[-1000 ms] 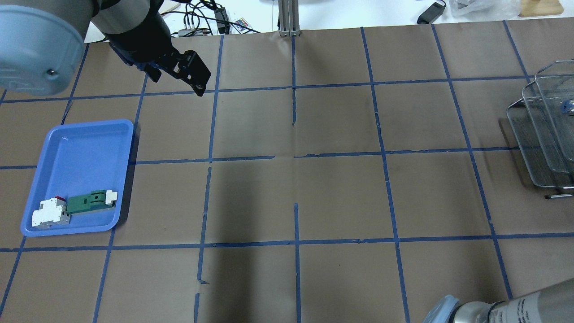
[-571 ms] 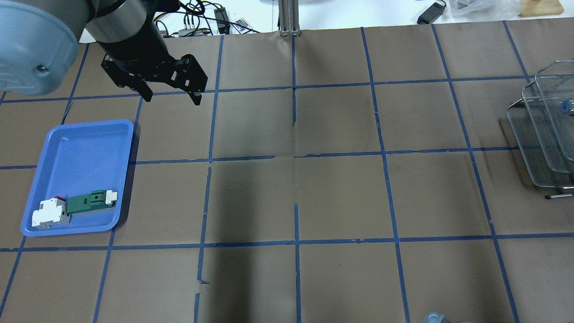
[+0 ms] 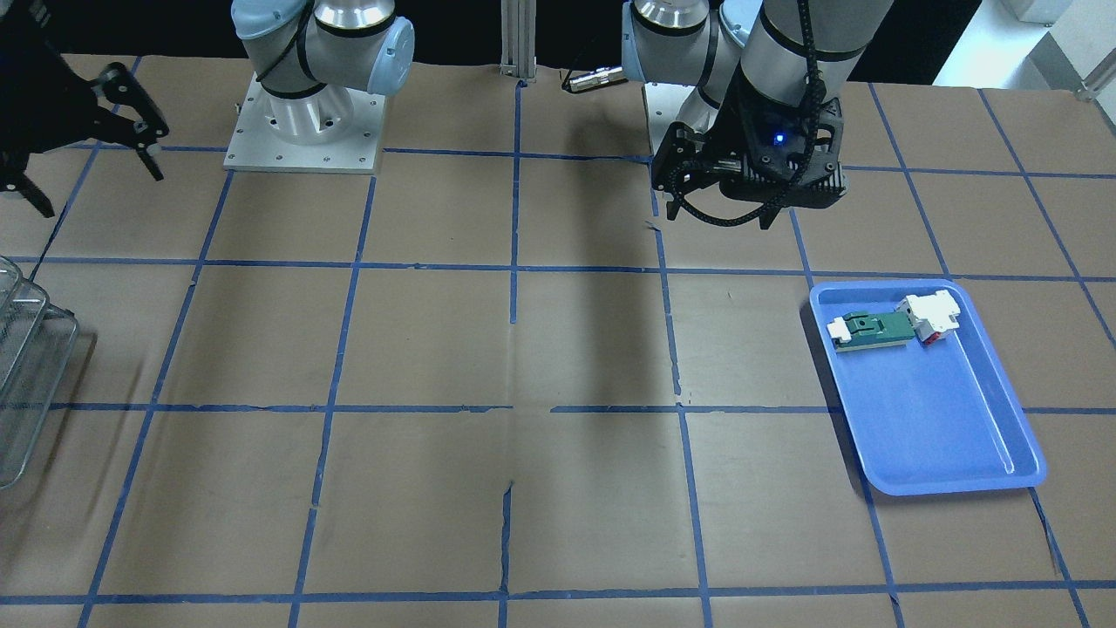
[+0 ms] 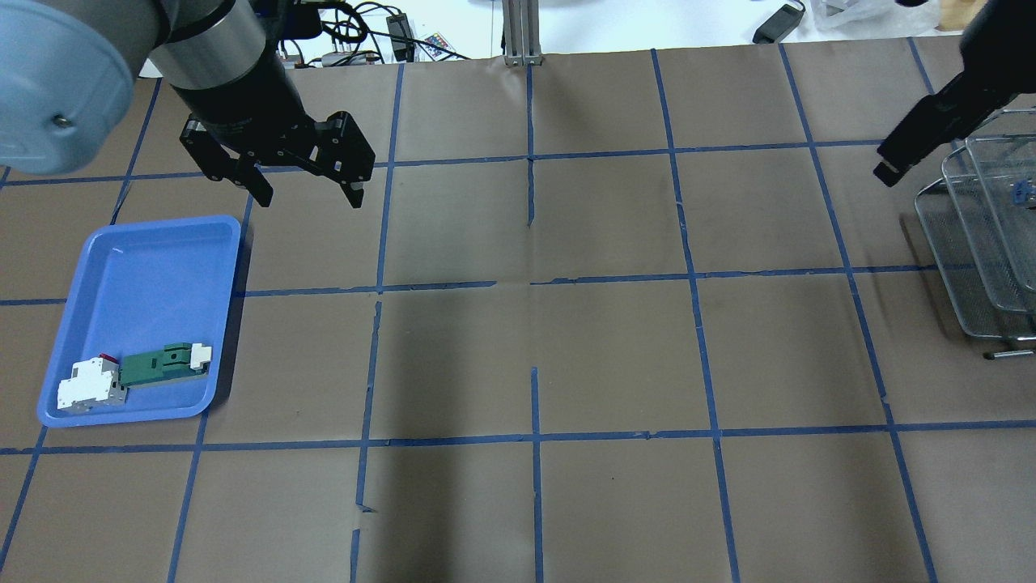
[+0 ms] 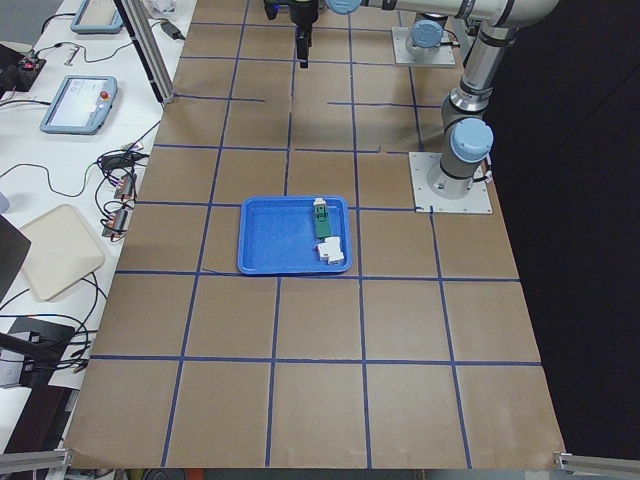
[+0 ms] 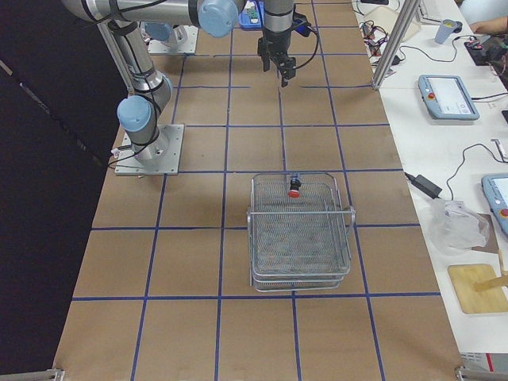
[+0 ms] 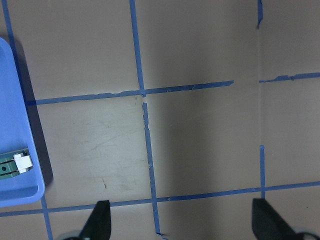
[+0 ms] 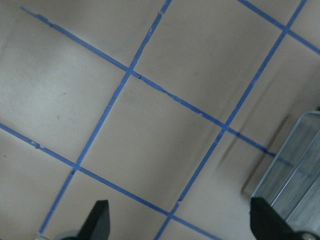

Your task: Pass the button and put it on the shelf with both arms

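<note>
The button (image 6: 294, 189), with its red cap, sits on the top tier of the wire-mesh shelf (image 6: 302, 238). In the overhead view only a bluish bit of the button (image 4: 1021, 192) shows, on the shelf (image 4: 971, 291) at the right edge. My right gripper (image 3: 96, 185) is open and empty, high up beside the shelf; the right wrist view shows its spread fingertips (image 8: 99, 220) and a shelf corner (image 8: 295, 170). My left gripper (image 4: 309, 197) is open and empty above the table, just beyond the blue tray.
The blue tray (image 4: 146, 267) at the left holds a green-and-white flat part (image 4: 162, 364) and a white block with red (image 4: 89, 385). Cables and an aluminium post (image 4: 522, 32) stand at the table's far edge. Blue tape lines grid the brown table.
My left gripper turned, so that both spread fingers now show, and moved slightly left and nearer. The right arm left the bottom right corner; its gripper now shows at the top right by the shelf.
</note>
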`<state>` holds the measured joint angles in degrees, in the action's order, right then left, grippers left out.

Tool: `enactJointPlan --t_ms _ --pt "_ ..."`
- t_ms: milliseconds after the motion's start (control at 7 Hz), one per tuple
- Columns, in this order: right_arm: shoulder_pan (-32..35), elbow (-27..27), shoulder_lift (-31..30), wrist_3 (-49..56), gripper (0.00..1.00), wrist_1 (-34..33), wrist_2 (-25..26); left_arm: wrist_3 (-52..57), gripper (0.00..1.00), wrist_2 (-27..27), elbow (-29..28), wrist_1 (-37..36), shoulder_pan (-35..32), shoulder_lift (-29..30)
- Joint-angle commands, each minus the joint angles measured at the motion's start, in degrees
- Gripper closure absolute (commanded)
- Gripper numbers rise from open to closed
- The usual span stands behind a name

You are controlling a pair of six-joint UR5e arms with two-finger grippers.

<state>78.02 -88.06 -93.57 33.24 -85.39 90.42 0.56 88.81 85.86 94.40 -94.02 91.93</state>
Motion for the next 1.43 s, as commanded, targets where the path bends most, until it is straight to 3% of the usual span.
enactJointPlan --t_ms 0,286,429,571,857,1286 --pt "8.52 -0.27 0.05 -32.34 0.0 0.66 0.54 0.06 0.0 0.13 0.01 0.52 0.06 -0.09" --pt "10.39 1.47 2.5 -41.74 0.0 0.75 0.19 -0.29 0.0 0.13 0.01 0.09 0.07 -0.09" --pt "11.01 2.18 2.86 -37.68 0.0 -2.39 0.8 -0.38 0.0 0.13 0.01 0.0 0.07 -0.09" --pt "11.01 1.32 3.04 -35.46 0.0 -9.81 1.07 -0.29 0.0 0.13 -0.07 0.0 0.07 -0.09" --pt "11.19 -1.14 3.22 -36.31 0.0 -9.8 1.42 -0.29 0.0 0.22 -0.07 0.26 0.15 -0.09" --pt "12.67 -2.82 2.6 -45.8 0.0 -8.22 0.72 -0.38 0.0 0.13 -0.08 0.35 0.15 -0.17"
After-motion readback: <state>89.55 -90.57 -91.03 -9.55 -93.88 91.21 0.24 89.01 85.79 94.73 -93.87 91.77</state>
